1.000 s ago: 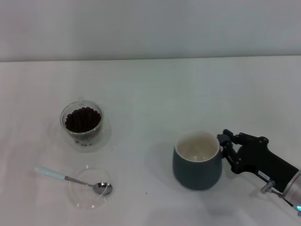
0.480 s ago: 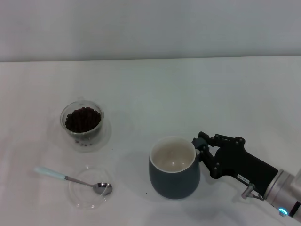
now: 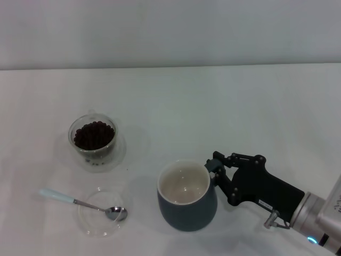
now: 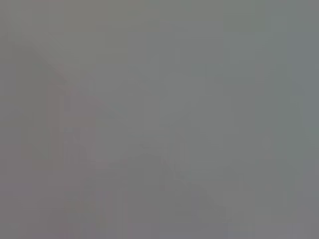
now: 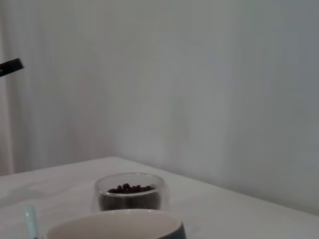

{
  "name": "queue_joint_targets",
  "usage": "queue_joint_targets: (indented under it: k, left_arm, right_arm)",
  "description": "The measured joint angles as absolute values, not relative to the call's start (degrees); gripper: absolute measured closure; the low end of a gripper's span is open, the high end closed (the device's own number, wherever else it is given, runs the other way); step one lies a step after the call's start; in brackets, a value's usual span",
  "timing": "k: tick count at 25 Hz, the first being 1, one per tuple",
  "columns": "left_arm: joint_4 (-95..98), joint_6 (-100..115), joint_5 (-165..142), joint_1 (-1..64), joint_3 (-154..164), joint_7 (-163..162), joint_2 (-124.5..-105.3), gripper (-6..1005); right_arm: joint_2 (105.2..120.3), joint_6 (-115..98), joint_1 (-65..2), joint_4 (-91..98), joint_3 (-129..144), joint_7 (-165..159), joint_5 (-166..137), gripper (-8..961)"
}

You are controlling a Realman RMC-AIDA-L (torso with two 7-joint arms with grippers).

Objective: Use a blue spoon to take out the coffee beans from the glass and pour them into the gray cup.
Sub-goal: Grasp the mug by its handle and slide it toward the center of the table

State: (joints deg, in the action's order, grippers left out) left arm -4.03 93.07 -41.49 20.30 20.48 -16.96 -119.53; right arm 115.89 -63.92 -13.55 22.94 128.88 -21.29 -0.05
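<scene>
A rounded dark blue-gray ceramic cup (image 3: 187, 196) with a cream-white inside is seen held by its handle in the right gripper just above the white table (image 3: 213, 106), and it serves here as the landmark. The right gripper (image 3: 217, 172) is placed against the cup's right side, where the handle shows between its fingers; its black fingers (image 3: 214, 160) appear closed on the handle, though the contact itself is partly masked. The inside of the cup is shown bare. Up and to the left of the cup, well apart from it, a small clear round glass (image 3: 92, 140) on a wider clear base is found, filled with small dark brown coffee beans (image 3: 94, 134). Directly to the left of the cup, a flat shallow clear round dish (image 3: 101, 213) is laid on the table, and in it the shiny metal bowl of a small teaspoon with a pale light-blue handle (image 3: 83, 204) is rested, the handle being pointed away from the cup. In the right wrist view the cup's rim (image 5: 117, 226) is seen close by, with the glass (image 5: 129, 191) of beans (image 5: 130, 188) beyond it and the spoon's pale handle (image 5: 31, 221) beside the rim. Of the left gripper only a black fingertip is shown, at the left edge of the right wrist view; the left wrist view is a plain gray blur.
</scene>
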Motion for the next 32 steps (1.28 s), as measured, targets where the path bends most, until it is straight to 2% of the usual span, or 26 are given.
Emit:
queue_joint_targets:
  k: [32]
  left_arm:
    - [-4.8,93.2,-41.3,20.2,20.4,-17.0,-119.53,111]
  right_arm:
    - [115.83,-63.1,-14.8,23.2,132.3,-11.0,0.1,765]
